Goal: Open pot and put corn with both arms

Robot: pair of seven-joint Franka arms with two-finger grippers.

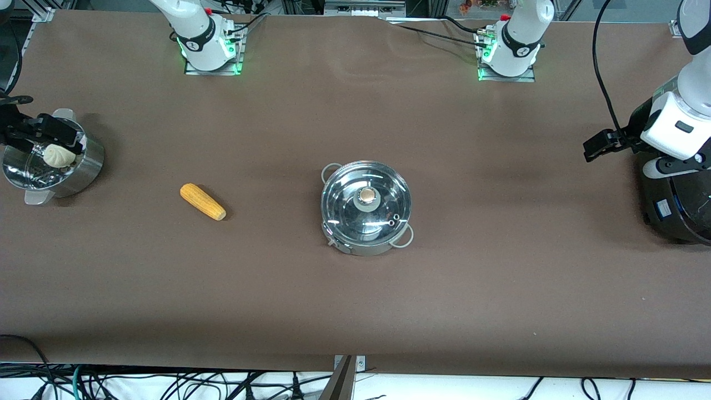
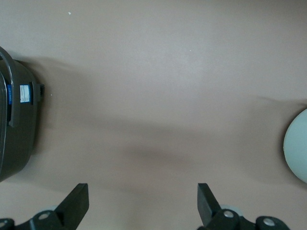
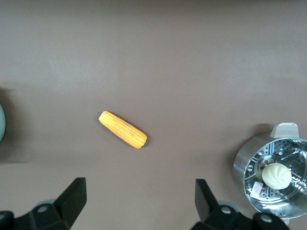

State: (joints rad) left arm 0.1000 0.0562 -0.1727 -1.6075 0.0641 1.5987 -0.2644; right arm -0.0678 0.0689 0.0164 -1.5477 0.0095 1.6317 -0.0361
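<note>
At the front view's right edge the black cooker [image 1: 680, 205] is cut off, partly hidden by the left arm [image 1: 680, 119]; at the left edge the right claw [image 1: 41, 133] covers part of the steamer [image 1: 83, 166]; both wrist views crop their own claws' bodies at the bottom.

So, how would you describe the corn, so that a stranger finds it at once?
Start from the steel pot with the glass lid, in the middle of the brown table. Go toward the right arm's end; the corn lies flat between the pot and the steamer. It is the only yellow-orange, tapered thing; the bun is round and white.
</note>
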